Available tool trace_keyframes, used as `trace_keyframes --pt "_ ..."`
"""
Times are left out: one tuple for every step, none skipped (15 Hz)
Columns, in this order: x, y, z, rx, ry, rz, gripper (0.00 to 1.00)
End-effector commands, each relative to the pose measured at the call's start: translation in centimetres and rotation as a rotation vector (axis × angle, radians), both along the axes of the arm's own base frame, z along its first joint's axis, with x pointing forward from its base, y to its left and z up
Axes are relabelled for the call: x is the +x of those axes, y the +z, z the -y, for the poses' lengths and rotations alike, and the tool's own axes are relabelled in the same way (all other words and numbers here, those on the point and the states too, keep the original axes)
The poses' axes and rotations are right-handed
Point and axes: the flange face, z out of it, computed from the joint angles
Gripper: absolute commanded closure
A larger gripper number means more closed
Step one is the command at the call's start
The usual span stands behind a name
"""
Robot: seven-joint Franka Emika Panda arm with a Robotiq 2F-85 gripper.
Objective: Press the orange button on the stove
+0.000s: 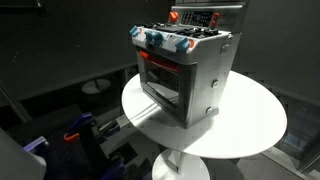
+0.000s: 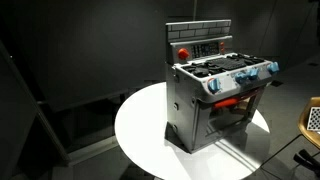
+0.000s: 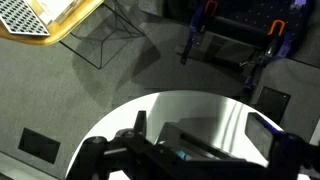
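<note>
The stove (image 1: 185, 70) is a small silver-grey toy oven with a red-orange framed window and blue knobs. It stands on a round white table (image 1: 250, 125) and shows in both exterior views (image 2: 215, 100). A round red-orange button (image 2: 184, 53) sits at one end of its raised back panel; it also shows in an exterior view (image 1: 175, 17). The arm is in neither exterior view. In the wrist view my gripper (image 3: 199, 126) is open and empty, its two fingers spread wide above the stove (image 3: 190, 152); the gripper's own dark body fills the bottom of that view. The button is hidden there.
The table top (image 3: 200, 105) lies beyond the stove in the wrist view. A wooden chair with wire legs and a mesh object (image 3: 45, 20) on its seat stands on the grey floor. Dark equipment with blue clamps (image 3: 240, 45) sits nearby and shows in an exterior view (image 1: 75, 130).
</note>
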Motion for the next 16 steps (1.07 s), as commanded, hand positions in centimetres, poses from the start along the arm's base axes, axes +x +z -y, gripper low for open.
trace_keyframes --pt "0.0 0.1 0.0 0.0 0.0 0.0 0.0" --pt "0.0 0.1 0.0 0.0 0.0 0.001 0.0" --pt "0.0 0.1 0.0 0.0 0.0 0.002 0.0" --pt "0.0 0.2 0.0 0.0 0.0 0.002 0.0" --pt "0.0 0.2 0.0 0.0 0.0 0.002 0.0" --pt "0.4 0.3 0.0 -0.008 -0.015 0.033 0.0" --pt "1.0 0.4 -0.1 -0.005 -0.031 0.06 0.0" --pt "1.7 0.6 -0.1 -0.001 -0.047 0.091 0.0" --pt "2.3 0.8 -0.2 0.0 -0.06 0.125 0.0" --pt "3.2 1.0 -0.3 0.004 -0.078 0.164 0.0" --pt "4.0 1.1 -0.3 0.006 -0.095 0.197 0.0" --pt "4.9 1.1 -0.4 0.01 -0.113 0.227 0.0" --pt "5.6 1.2 -0.4 0.015 -0.126 0.254 0.0" --pt "6.5 1.1 -0.4 0.016 -0.147 0.29 0.0" --pt "7.4 0.9 -0.4 0.022 -0.162 0.313 0.0" --pt "8.2 0.7 -0.3 0.032 -0.181 0.336 0.0"
